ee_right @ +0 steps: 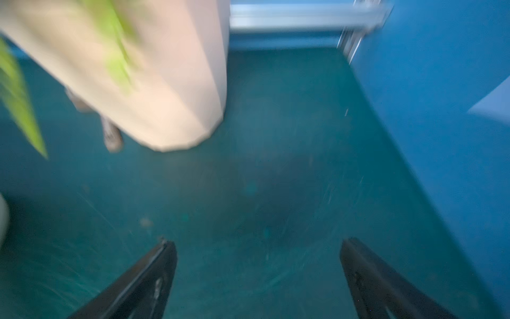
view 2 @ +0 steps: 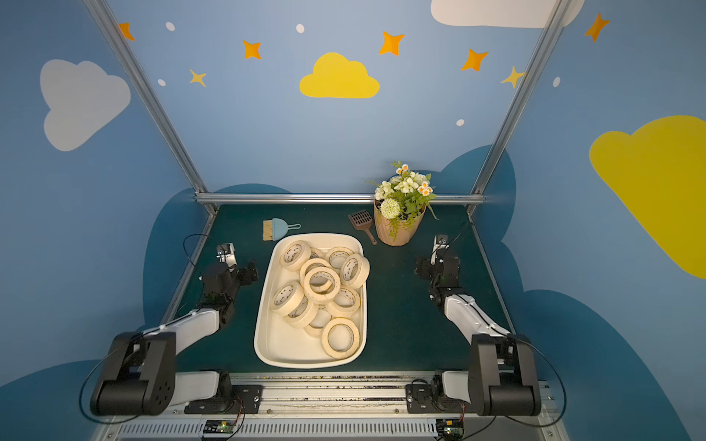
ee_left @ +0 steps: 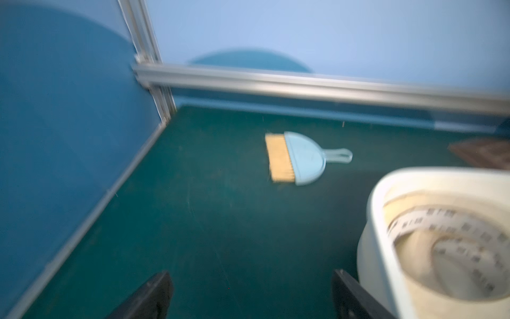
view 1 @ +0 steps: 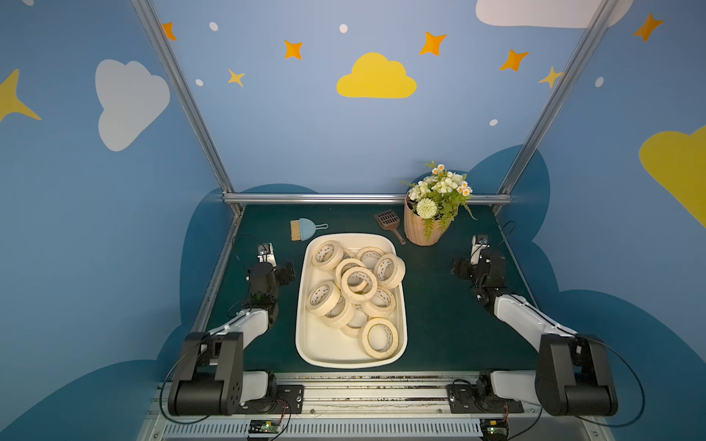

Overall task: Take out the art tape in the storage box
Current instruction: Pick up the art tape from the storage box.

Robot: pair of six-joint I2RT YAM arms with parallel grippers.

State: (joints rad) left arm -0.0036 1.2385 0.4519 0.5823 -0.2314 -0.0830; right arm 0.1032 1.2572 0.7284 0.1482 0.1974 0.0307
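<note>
The storage box [view 1: 301, 305] [view 2: 259, 313], a cream-white tub, lies mid-table in both top views. Several cream rolls of art tape [view 1: 333, 305] [view 2: 297, 305] are piled inside it, some leaning on each other. My left gripper [view 1: 269, 263] hovers over the green mat just left of the box, apart from it. In the left wrist view this gripper [ee_left: 251, 273] is open over bare mat, with the box rim [ee_left: 378, 198] and a roll [ee_left: 408, 201] close beside one finger. My right gripper [view 1: 477, 256] [ee_right: 259, 241] stands open over the mat to the right of the box, holding nothing.
A small blue dustpan with a brush [view 1: 303, 229] [ee_left: 298, 157] lies behind the box at the left. A brown scoop [view 1: 389, 223] and a ribbed flower pot [view 1: 424, 225] [ee_right: 171, 82] stand at the back right, the pot close ahead of my right gripper. An aluminium rail [view 1: 344, 197] bounds the back.
</note>
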